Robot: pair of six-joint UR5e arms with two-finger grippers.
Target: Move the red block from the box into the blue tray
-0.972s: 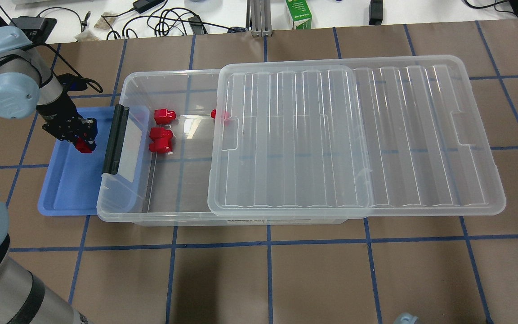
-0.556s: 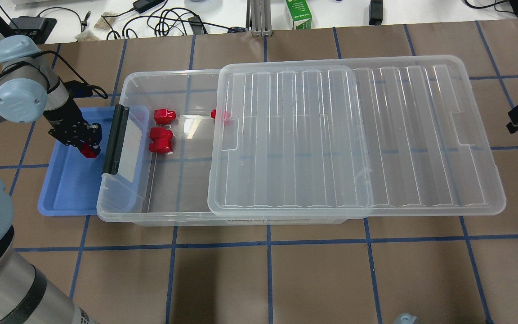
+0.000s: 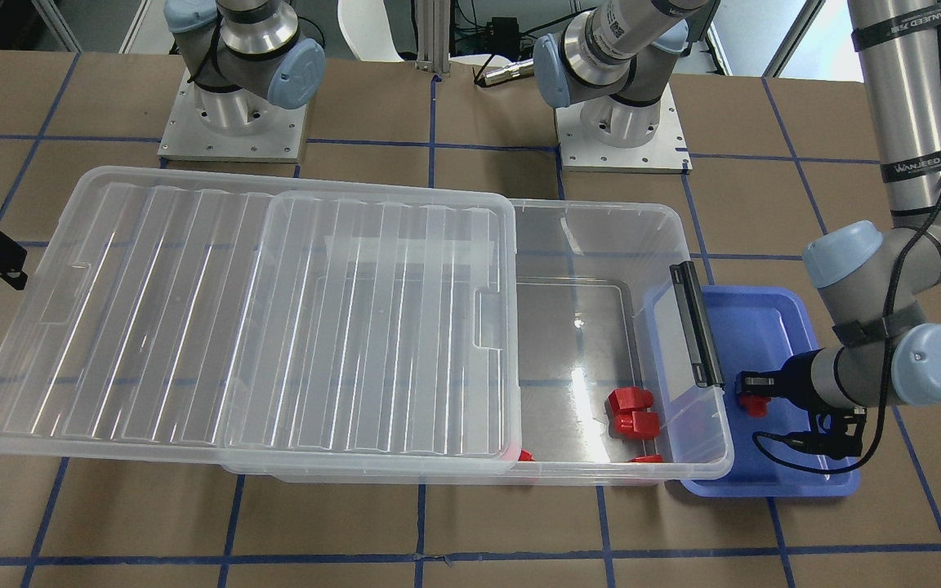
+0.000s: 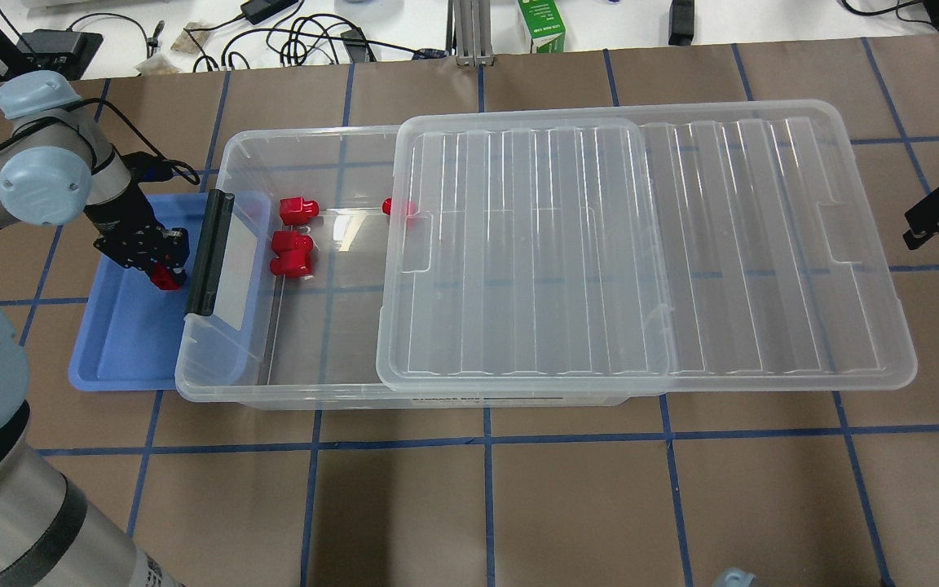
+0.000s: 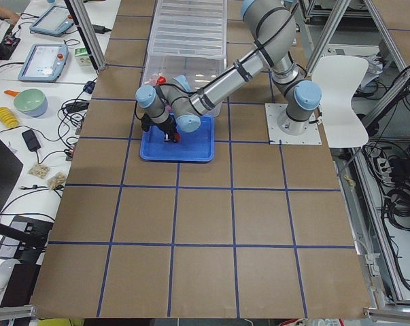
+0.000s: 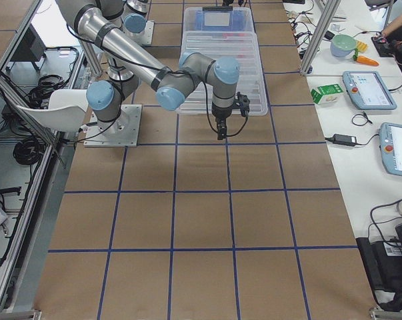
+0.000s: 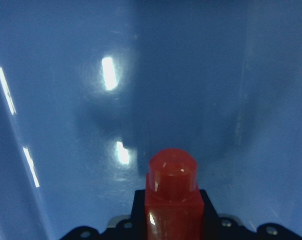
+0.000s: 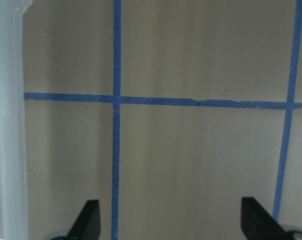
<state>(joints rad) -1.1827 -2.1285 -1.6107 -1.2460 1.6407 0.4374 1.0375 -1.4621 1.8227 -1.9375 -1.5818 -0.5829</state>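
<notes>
My left gripper is shut on a red block and holds it low over the blue tray, close to the box's black clip handle. In the left wrist view the red block points stub-first at the tray floor. In the front view the block hangs over the tray. Four more red blocks lie in the clear box. My right gripper is open and empty over bare table right of the lid.
The ribbed lid covers the box's right part and overhangs it to the right. The tray is partly tucked under the box's left end. Cables and a green carton lie beyond the table's far edge.
My left gripper has moved down with the red block, toward the tray. My right gripper has come into view at the right edge.
</notes>
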